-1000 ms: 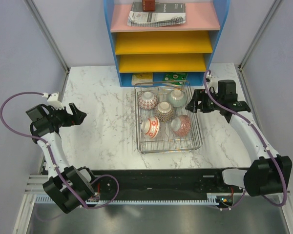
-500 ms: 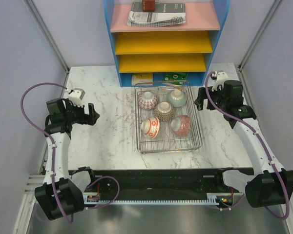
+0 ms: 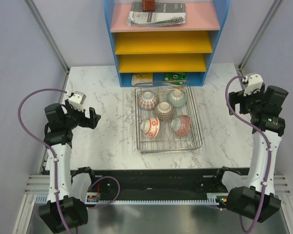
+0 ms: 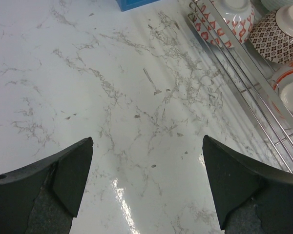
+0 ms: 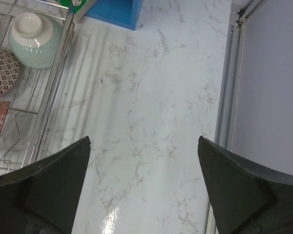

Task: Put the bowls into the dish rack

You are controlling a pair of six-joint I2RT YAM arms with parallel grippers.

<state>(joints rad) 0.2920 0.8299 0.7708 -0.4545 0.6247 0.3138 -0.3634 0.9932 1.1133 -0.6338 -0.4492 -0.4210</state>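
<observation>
Five bowls [image 3: 165, 111] sit close together inside the silver dish rack [image 3: 169, 149].

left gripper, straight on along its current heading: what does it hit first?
Probably the bare marble table, short of the dish rack. The open left gripper angles downward, with the rack off to its right. Depth is uncertain.

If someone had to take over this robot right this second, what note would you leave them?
Left gripper: open, empty, over the table left of the dish rack.
Right gripper: open, empty, over the table right of the rack.
Bowls: all five sit in the rack.
Done: loading looks complete.
Left: no bowl visible outside the rack; probably just park the arms.
</observation>
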